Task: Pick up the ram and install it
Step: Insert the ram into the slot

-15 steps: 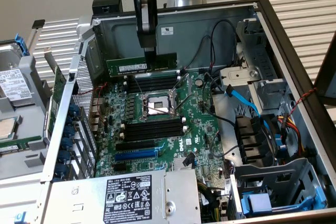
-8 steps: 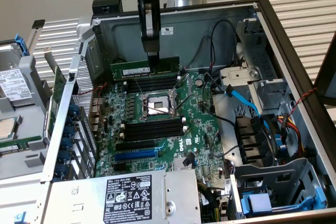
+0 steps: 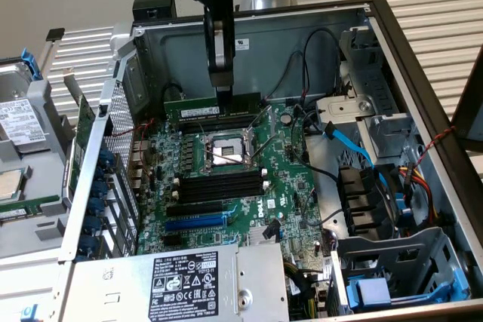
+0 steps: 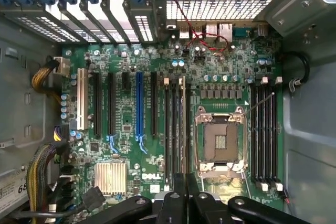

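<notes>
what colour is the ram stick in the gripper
Dark green; the ram shows best in the exterior view.

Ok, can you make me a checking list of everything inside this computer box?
Surface: green motherboard in open grey metal computer case.
Job's things: long dark-green ram stick, held at black memory slots near the case's far wall; seated or not, cannot tell.
Clutter: silver power supply, drive cage and other case parts.
Tool: black tool, shut on the ram stick.
Cables: blue flat cable, yellow wire bundle.
Surroundings: white slatted table, labelled silver drive at the exterior view's left.
</notes>
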